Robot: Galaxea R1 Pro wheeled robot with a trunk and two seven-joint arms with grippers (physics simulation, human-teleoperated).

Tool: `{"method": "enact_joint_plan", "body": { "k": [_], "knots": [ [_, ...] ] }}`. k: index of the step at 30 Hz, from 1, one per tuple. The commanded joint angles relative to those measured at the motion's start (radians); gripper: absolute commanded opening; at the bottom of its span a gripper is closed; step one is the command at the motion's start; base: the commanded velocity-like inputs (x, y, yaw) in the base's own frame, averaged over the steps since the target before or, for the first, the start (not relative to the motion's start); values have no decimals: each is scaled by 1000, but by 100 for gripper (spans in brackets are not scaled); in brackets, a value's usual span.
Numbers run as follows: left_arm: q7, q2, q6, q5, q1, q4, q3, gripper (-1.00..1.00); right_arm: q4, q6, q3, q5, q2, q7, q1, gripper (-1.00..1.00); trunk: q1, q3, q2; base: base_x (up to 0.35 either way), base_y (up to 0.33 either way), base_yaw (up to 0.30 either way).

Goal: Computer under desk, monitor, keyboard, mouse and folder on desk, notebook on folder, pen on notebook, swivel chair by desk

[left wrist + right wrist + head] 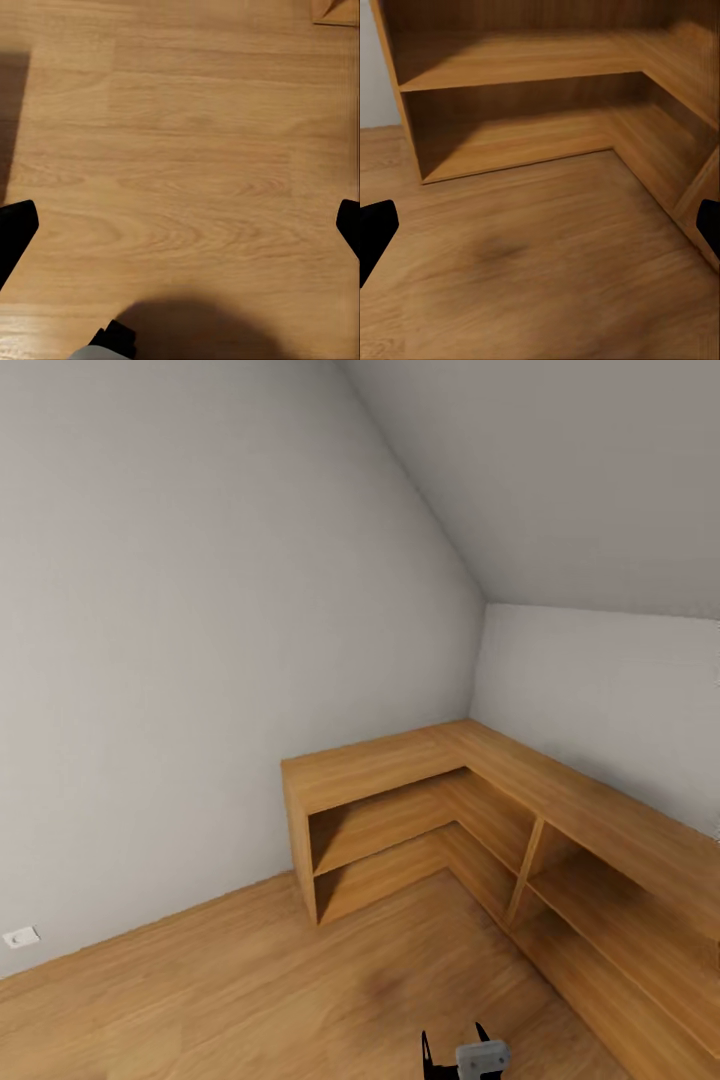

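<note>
You are facing a room corner with a low L-shaped wooden shelf unit (pixel 470 800) built against two plain grey-white walls (pixel 200 610). Its top is a smooth, light honey-coloured board, and below it sit open compartments split by a horizontal shelf and an upright divider; every surface carries a fine, even wood grain. A sloped ceiling (pixel 570 470) cuts down toward the right-hand wall. The floor (pixel 250 980) is warm wooden planking with a slightly darker smudge in front of the unit, and a small white socket plate (pixel 20 937) sits low on the left wall.

At the bottom edge of your head view, two short black prongs and a pale grey block of an arm's end (pixel 468 1055) poke into frame.

Your right gripper (pixel 540 232) points at the shelf unit's lower compartments; its black fingertips (pixel 375 229) sit at the two side edges of the wrist view, spread wide, with bare floor between them. Your left gripper (pixel 180 232) looks straight down at pale floor planks, its fingertips (pixel 15 232) likewise spread wide and holding nothing; a soft shadow lies beneath it.

None of the task's things lies near either gripper here.
</note>
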Motion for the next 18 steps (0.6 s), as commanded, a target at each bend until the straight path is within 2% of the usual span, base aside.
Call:
{"method": "enact_joint_plan", "body": {
  "k": [1,12,18],
  "knots": [
    [9,1,-4,5,-1,-1,-8,100,1,-1,9,-4,1,-6,-1,100,1,0,-1,328,87,-212],
    [9,1,-4,5,-1,-1,-9,100,1,-1,9,-4,1,12,-1,100,1,10,-1,323,81,-219],
    [9,1,-4,6,-1,-1,-10,100,0,-1,7,-4,1,33,-1,100,1,15,-1,114,15,-252]
  ]
}}
